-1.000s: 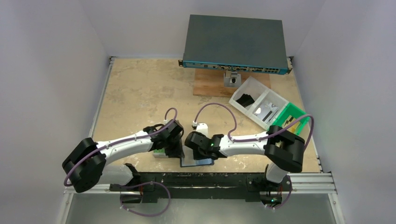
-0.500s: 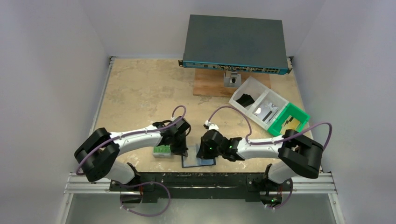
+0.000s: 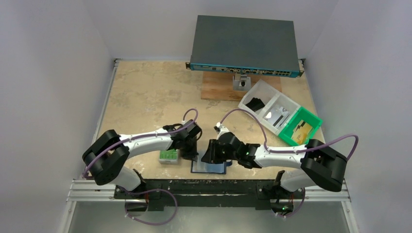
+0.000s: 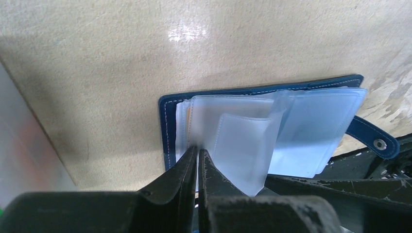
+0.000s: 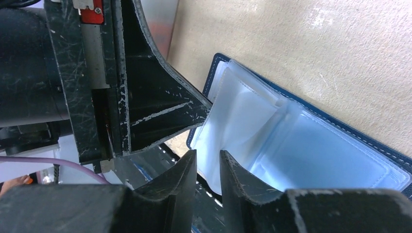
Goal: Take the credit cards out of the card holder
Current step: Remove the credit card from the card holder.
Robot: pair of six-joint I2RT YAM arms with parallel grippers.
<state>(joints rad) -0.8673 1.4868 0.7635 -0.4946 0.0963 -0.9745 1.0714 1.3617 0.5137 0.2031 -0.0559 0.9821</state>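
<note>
Navy card holder (image 3: pixel 209 167) lies open at the bench's (image 3: pixel 145 97) near edge, long axis left-right, frosted sleeves (image 4: pixel 243 141) fanned up. Left fingers (image 4: pixel 180 174) are closed tight, tips on the sleeves' left end. Right fingers (image 5: pixel 177 177) are narrowly apart with nothing between; the loose sleeve flap lies just ahead of them. Credit cards can't be made out inside the sleeves. Right arm looks free to reach in.

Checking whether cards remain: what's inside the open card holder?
Inside the card holder only frosted plastic sleeves show, one pinched by the left gripper. Whatever they hold is hidden.
</note>
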